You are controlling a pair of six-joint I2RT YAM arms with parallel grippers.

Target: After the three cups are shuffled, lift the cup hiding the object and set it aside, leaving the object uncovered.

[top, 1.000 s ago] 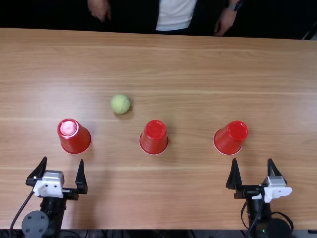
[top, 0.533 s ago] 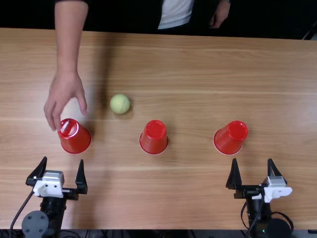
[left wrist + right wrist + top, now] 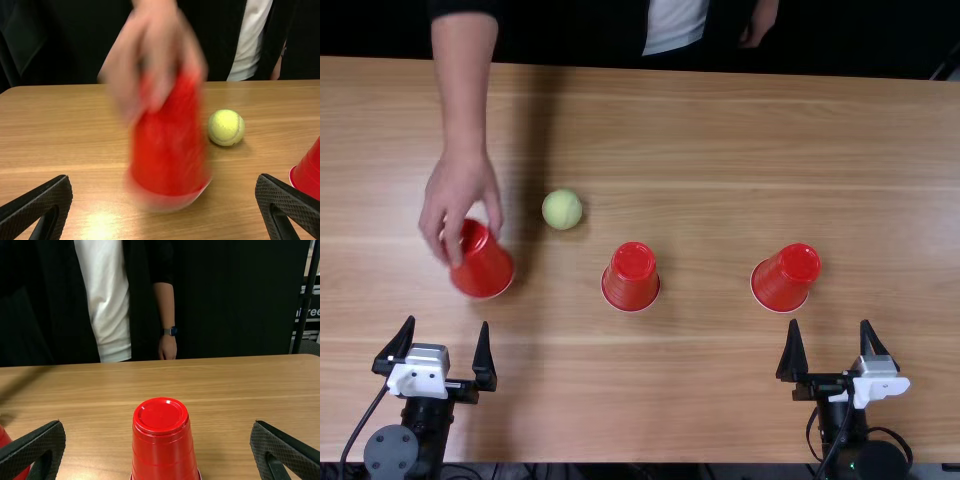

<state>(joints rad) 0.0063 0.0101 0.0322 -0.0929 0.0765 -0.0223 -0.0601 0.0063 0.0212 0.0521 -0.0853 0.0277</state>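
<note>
Three red cups stand upside down in a row across the table. A person's hand (image 3: 460, 195) grips the left cup (image 3: 480, 262) from above and tips it; the left wrist view has that cup (image 3: 167, 145) with the hand (image 3: 150, 55) on its top. A yellow-green ball (image 3: 562, 209) lies uncovered on the table between the left and middle cup (image 3: 631, 276), also as the ball (image 3: 226, 127). The right cup (image 3: 786, 277) stands alone, directly ahead as cup (image 3: 162, 440). My left gripper (image 3: 438, 352) and right gripper (image 3: 830, 352) stand open near the table's front edge, well short of the cups.
The wooden table (image 3: 720, 140) runs bare behind the cups to its far edge, where the person stands. The person's other hand (image 3: 167, 346) hangs at that far edge.
The person's hand came in from the far side, came down over the left cup, then gripped and tipped it, shifting it slightly right. Both grippers stayed still.
</note>
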